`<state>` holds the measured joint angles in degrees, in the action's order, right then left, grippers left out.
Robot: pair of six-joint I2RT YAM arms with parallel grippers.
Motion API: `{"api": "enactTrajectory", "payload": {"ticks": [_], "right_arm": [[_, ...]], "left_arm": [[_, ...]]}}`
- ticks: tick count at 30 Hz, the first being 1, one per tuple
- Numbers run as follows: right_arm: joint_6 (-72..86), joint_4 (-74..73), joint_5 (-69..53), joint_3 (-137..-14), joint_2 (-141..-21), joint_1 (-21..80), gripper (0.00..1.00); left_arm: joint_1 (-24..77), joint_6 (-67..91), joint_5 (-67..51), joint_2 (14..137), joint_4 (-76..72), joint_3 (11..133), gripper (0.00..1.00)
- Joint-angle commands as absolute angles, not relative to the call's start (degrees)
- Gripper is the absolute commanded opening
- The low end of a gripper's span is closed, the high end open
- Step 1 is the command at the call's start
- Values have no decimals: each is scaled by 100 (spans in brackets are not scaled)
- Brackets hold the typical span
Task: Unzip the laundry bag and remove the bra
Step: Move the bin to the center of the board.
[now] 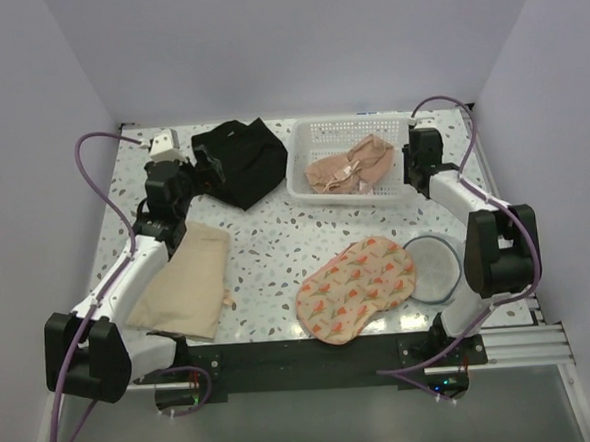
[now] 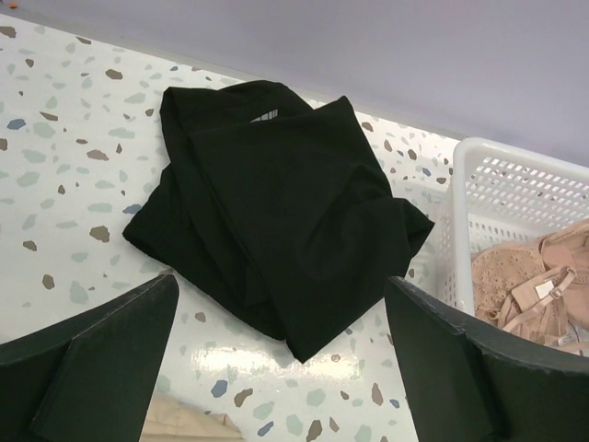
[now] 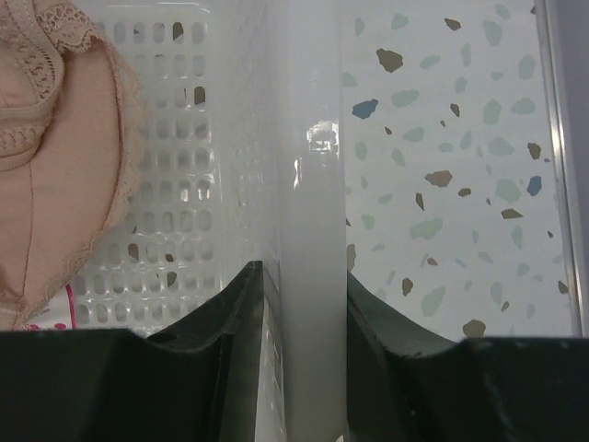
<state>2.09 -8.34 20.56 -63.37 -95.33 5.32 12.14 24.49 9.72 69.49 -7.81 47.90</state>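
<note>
Bra (image 1: 350,166), peach-pink with lace trim, lies crumpled inside the white basket (image 1: 301,160) at the back of the table (image 1: 266,233), just right of centre. It sits loose in the basket and neither gripper touches it. In the right wrist view the bra (image 3: 55,166) rests on the perforated floor of the basket, with a lace edge visible.

Right gripper (image 1: 409,169) is at the basket's right side. The wrist view shows the right gripper (image 3: 304,276) straddling the basket wall (image 3: 313,184), with one finger (image 3: 235,341) inside and the other outside. The fingers are narrow and pinch the wall between them.

Left gripper (image 1: 204,176) is at the far left of the table, just beside the black garment (image 1: 239,162). In its wrist view the left gripper (image 2: 281,285) has its fingers (image 2: 101,359) spread wide and holds nothing. The folded black garment (image 2: 276,203) lies between and beyond the fingers. Whether the tips touch the cloth, cannot tell. The basket (image 2: 497,175) and part of the bra (image 2: 534,285) show at the right edge of that view.

Beige fabric piece (image 1: 183,278) lies flat on the near left, partly under the left arm. Floral-print fabric piece (image 1: 357,285) lies near centre, apart from the basket. Round grey mesh item (image 1: 436,267) sits just beside the floral piece, by the right arm's base. The black garment and the basket are near each other but do not touch.
</note>
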Motion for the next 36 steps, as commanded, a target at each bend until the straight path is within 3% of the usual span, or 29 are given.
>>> {"api": "enactTrajectory", "payload": {"ticks": [1, 8, 16, 22, 23, 28, 36], "right_arm": [[-544, -650, 1682, -6802, -10054, 97, 19], [-791, -1010, 950, -7557, -10432, 17, 23], [-668, -1670, 1186, -8296, -10986, 9, 27], [-422, -2276, 1687, -8832, -11372, 18, 46], [-335, -2320, 1775, -8911, -11399, 18, 54], [-194, -2487, 2100, -9035, -11452, 9, 67], [263, -2163, 1882, -8789, -10618, 9, 79]], "left_arm": [[1230, 2470, 1107, 7110, -817, 5273, 100], [1222, 2680, 1073, 7295, -852, 5379, 100], [1213, 2646, 1055, 7321, -888, 5335, 100], [1213, 2663, 1142, 7321, -809, 5265, 100], [1213, 2663, 1169, 7321, -800, 5256, 100], [1213, 2637, 1222, 7348, -774, 5265, 100], [1213, 2637, 1529, 7576, -572, 5247, 100]]}}
